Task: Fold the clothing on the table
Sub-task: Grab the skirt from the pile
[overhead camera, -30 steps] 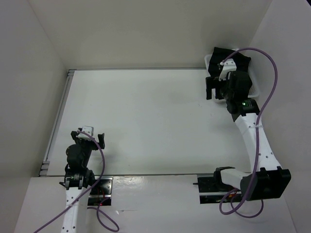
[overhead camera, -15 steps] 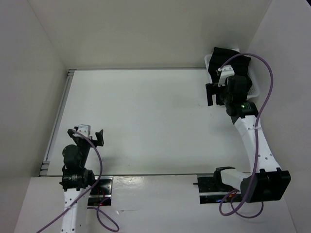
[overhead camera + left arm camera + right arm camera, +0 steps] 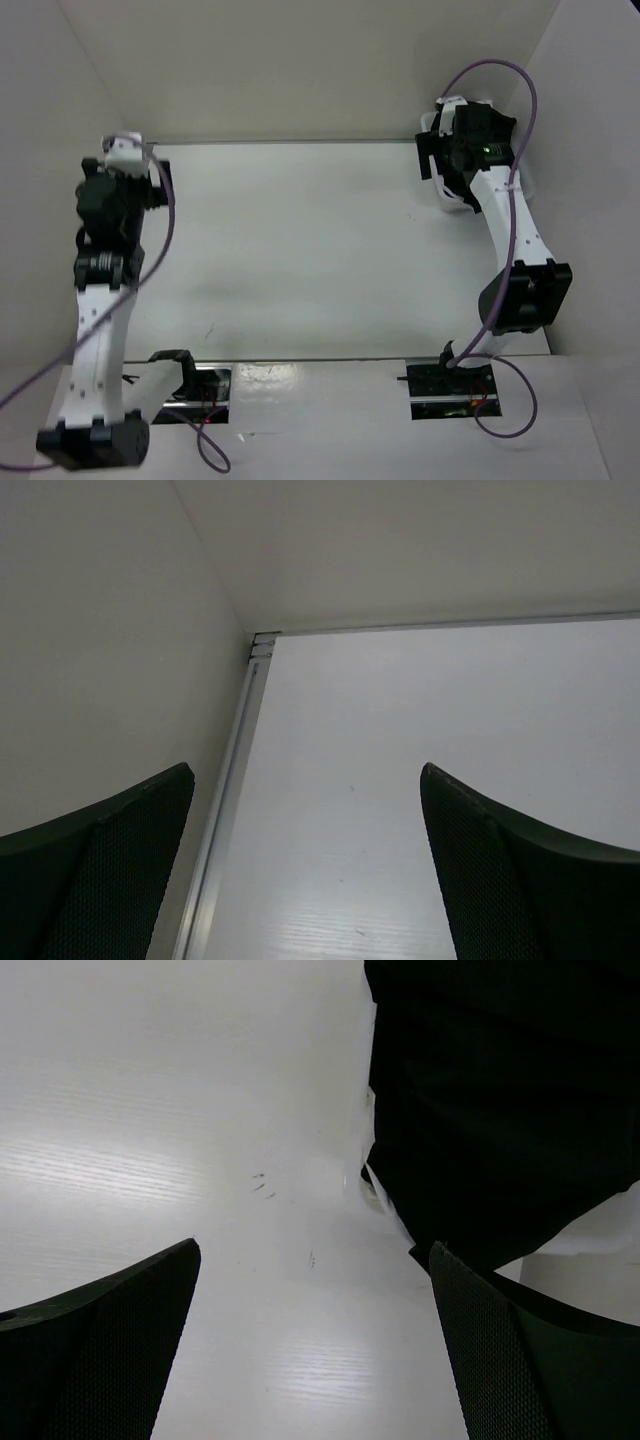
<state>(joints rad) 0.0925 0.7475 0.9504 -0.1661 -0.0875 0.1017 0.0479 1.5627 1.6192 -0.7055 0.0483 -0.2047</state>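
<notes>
1. Black fabric, the clothing (image 3: 500,1090), fills the upper right of the right wrist view. It is bunched and hangs over the edge of a white basket (image 3: 585,1250) at the far right corner of the counter (image 3: 300,250).
2. The right jaws stand wide apart with nothing between them. The clothing lies just ahead of them, toward the finger (image 3: 520,1360) on the right of that view. Whether it touches that finger cannot be told.
3. The right arm (image 3: 510,220) is stretched from its base to that far right corner, with its wrist above the basket.
4. The left jaws are also spread wide and hold nothing. Between their fingers (image 3: 90,870) show the counter and the grey rail (image 3: 228,810) along its left edge.
5. The left arm (image 3: 100,270) stands raised at the far left side, well apart from the clothing, with the width of the counter between them.
</notes>
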